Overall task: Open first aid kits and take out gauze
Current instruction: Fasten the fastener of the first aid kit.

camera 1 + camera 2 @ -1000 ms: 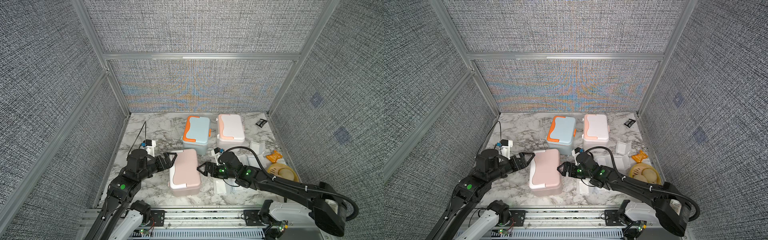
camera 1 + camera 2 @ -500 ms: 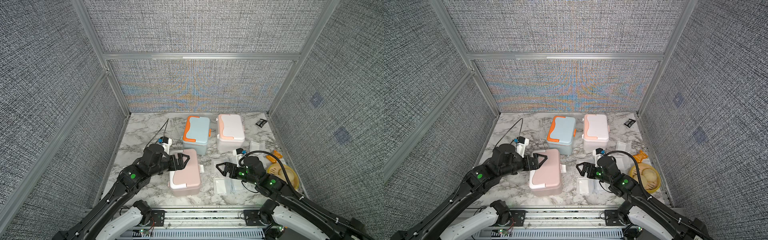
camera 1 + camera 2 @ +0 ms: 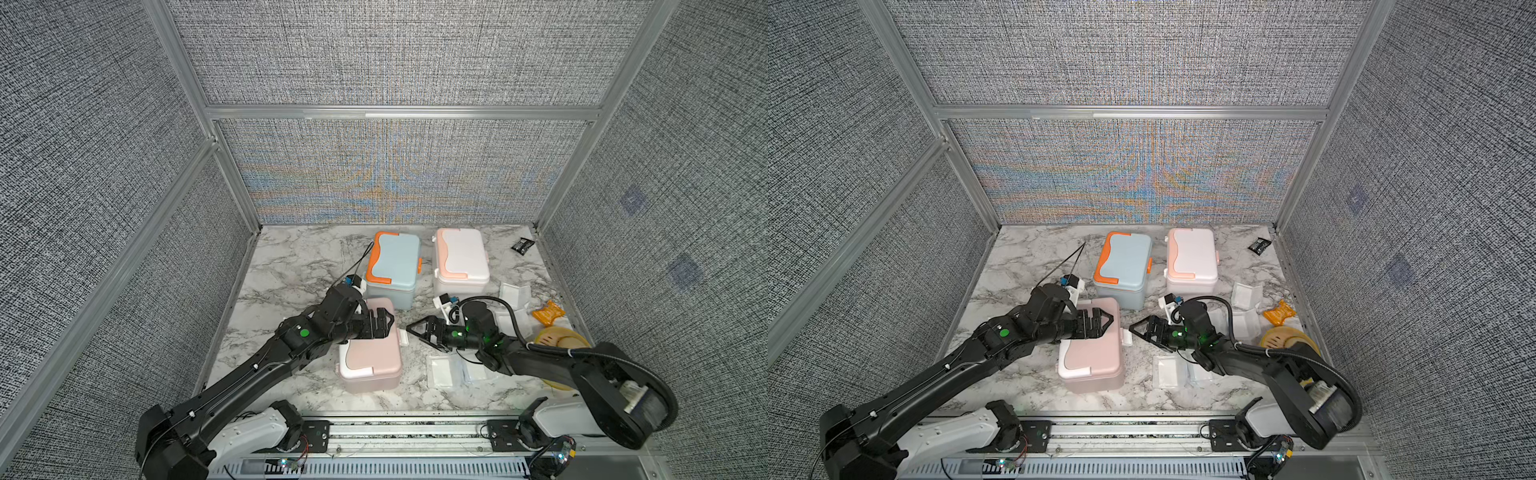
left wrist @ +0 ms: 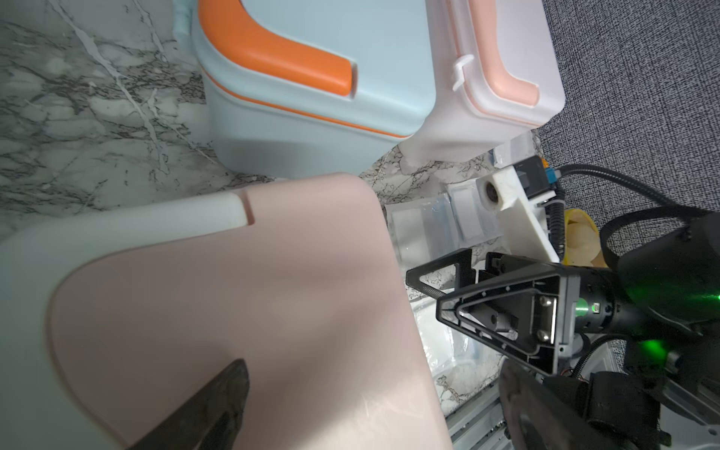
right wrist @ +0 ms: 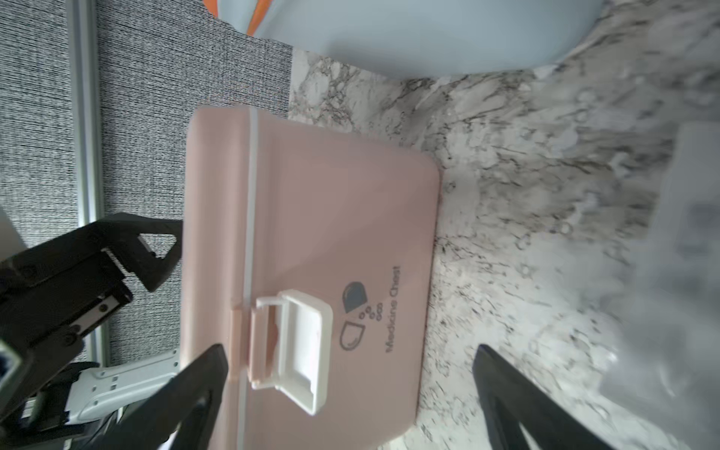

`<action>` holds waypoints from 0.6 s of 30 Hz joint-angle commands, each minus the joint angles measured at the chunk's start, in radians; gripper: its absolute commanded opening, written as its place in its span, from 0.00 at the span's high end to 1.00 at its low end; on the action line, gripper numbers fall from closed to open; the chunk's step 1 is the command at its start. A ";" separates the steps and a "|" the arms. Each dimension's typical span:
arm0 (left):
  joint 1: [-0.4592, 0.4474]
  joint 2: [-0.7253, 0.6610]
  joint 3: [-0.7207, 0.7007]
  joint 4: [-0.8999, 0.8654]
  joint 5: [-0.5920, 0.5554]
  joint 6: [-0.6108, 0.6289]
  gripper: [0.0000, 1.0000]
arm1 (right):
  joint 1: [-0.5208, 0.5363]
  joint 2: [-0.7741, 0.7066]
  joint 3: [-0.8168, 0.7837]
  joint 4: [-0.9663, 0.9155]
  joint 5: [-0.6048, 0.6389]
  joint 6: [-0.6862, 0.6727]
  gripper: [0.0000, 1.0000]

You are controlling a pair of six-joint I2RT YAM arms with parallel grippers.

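In both top views the left tool (image 3: pixel 390 322) covers the 12 o'clock end of the pink kit (image 3: pixel 372 357). The right arm (image 3: pixel 536 361) hides part of the gauze pads (image 3: pixel 442 370) at the kit's 3 o'clock. The black packet (image 3: pixel 522 244), at 1 o'clock on the counter (image 3: pixel 299 270), is too small to read. In the right wrist view a pale shape (image 5: pixel 682 272) is too blurred to name, and the picture's edge cuts off the blue kit (image 5: pixel 428 35).

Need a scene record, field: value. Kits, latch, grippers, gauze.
pink kit: front, lid down
latch: sticks out from pink kit's side, looks unclipped
light blue kit: rear, lid shut
white kit: rear, beside the blue one, lid shut
left gripper: open, above the pink lid
right gripper: open, empty, facing the latch
gauze: wrapped pads loose on table, near right arm
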 commanded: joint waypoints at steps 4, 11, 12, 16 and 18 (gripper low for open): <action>-0.001 -0.002 -0.017 0.028 -0.039 0.026 0.00 | 0.048 0.113 0.033 0.339 -0.081 0.139 0.01; 0.000 0.012 -0.023 0.031 -0.041 0.026 0.01 | 0.077 0.075 0.048 0.259 -0.076 0.135 0.01; 0.000 0.014 -0.024 0.032 -0.040 0.025 0.01 | 0.076 0.058 0.047 0.228 -0.071 0.125 0.01; -0.001 0.019 -0.026 0.032 -0.039 0.021 0.00 | 0.077 -0.015 0.048 0.120 -0.061 0.091 0.01; 0.000 0.019 -0.026 0.034 -0.039 0.018 0.00 | 0.078 -0.039 0.051 0.088 -0.061 0.083 0.01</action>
